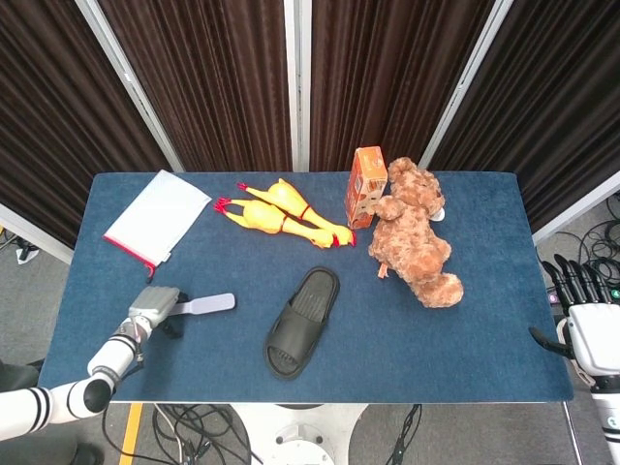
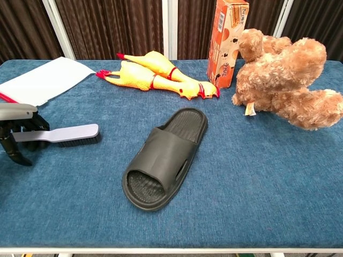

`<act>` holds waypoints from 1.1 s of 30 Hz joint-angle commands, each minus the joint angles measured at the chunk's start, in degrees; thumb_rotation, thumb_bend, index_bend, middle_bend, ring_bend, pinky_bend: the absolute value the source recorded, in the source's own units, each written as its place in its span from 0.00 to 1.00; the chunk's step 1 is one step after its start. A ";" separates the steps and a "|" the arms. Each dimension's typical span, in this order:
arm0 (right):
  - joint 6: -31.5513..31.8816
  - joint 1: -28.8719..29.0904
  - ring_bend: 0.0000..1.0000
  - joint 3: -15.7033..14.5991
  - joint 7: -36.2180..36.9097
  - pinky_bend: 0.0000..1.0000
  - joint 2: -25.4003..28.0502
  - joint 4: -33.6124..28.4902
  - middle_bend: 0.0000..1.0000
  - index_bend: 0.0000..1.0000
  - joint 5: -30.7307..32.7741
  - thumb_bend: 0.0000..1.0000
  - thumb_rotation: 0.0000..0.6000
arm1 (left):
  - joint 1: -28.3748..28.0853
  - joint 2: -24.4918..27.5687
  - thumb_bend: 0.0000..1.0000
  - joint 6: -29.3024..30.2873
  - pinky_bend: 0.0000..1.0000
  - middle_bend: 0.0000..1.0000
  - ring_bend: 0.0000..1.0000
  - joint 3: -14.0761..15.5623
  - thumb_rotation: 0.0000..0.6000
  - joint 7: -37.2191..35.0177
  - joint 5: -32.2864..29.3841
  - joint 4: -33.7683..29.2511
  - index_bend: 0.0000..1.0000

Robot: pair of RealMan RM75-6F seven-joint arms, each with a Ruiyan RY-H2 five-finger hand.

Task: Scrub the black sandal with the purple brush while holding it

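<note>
The black sandal (image 1: pixel 302 322) (image 2: pixel 166 155) lies sole down near the middle of the blue table (image 1: pixel 484 339), its toe towards the front edge. To its left lies the purple brush (image 1: pixel 203 304) (image 2: pixel 69 133), bristles down, handle pointing left. My left hand (image 1: pixel 153 308) (image 2: pixel 19 126) is at the end of that handle. Its fingers reach over the handle from above, and the thumb hangs below, apart from it. The brush still rests flat on the cloth. My right hand (image 1: pixel 584 315) hovers beyond the table's right edge, fingers spread, holding nothing; the chest view does not show it.
Two yellow rubber chickens (image 1: pixel 281 215) (image 2: pixel 155 75) lie at the back centre. An orange carton (image 1: pixel 365 184) (image 2: pixel 228 37) stands beside a brown teddy bear (image 1: pixel 417 237) (image 2: pixel 284 80) at the back right. A white pouch (image 1: pixel 157 216) (image 2: pixel 45 80) lies back left.
</note>
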 commanded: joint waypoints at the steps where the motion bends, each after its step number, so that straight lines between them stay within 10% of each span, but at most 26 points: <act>1: 0.00 -0.07 0.00 -0.08 0.07 0.00 -0.04 0.02 0.00 0.00 0.00 0.07 1.00 | -0.59 -0.58 0.20 -0.19 0.59 0.66 0.56 0.20 1.00 -0.23 -0.44 0.42 0.59; 19: 0.73 -0.46 0.00 -0.30 0.14 0.00 -0.08 -0.20 0.00 0.00 -0.59 0.07 1.00 | 3.37 -5.89 0.45 8.08 1.00 1.00 0.94 -3.99 1.00 -12.39 5.84 4.92 1.00; 33: -14.36 13.91 0.00 -1.24 -5.28 0.00 2.17 -10.07 0.00 0.00 -16.04 0.07 1.00 | 13.13 -10.20 0.49 31.72 1.00 1.00 1.00 -0.76 1.00 -42.96 45.18 15.24 1.00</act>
